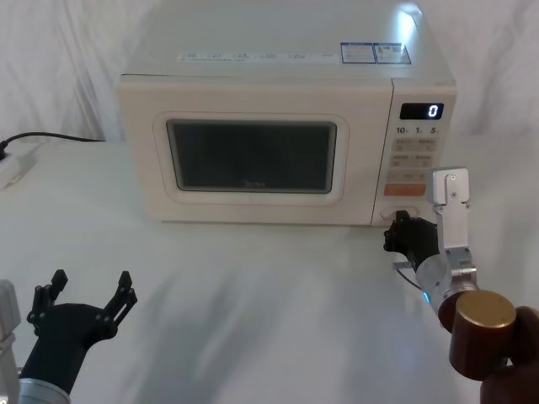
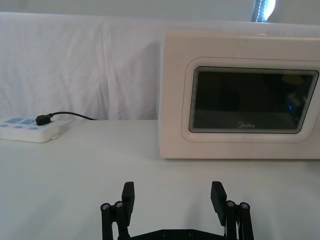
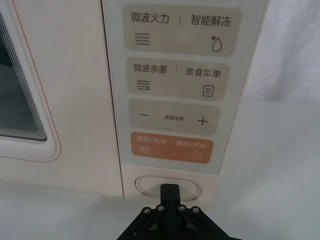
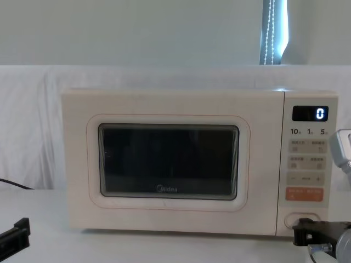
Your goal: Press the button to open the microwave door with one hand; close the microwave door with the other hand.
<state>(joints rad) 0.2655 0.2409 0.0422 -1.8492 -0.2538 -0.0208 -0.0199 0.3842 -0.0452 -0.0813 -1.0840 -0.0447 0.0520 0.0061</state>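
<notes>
The cream-white microwave door (image 1: 253,156) with its dark window lies flush with the oven front, as the chest view also shows for the door (image 4: 167,161). The oblong button (image 3: 167,186) sits at the bottom of the control panel, below an orange key. My right gripper (image 3: 169,192), silver-bodied with black fingers, is shut, and its joined tips are right at the button's middle. In the head view this right gripper (image 1: 402,231) covers part of the button (image 1: 392,214). My left gripper (image 1: 88,290) is open and holds nothing. It hovers low over the table at the front left, far from the door (image 2: 250,100).
A white power strip (image 2: 27,128) with a black plug and cable lies on the table left of the microwave. The lit display (image 1: 421,110) reads 0. The orange key (image 3: 170,146) is just above the button. White cloth hangs behind the table.
</notes>
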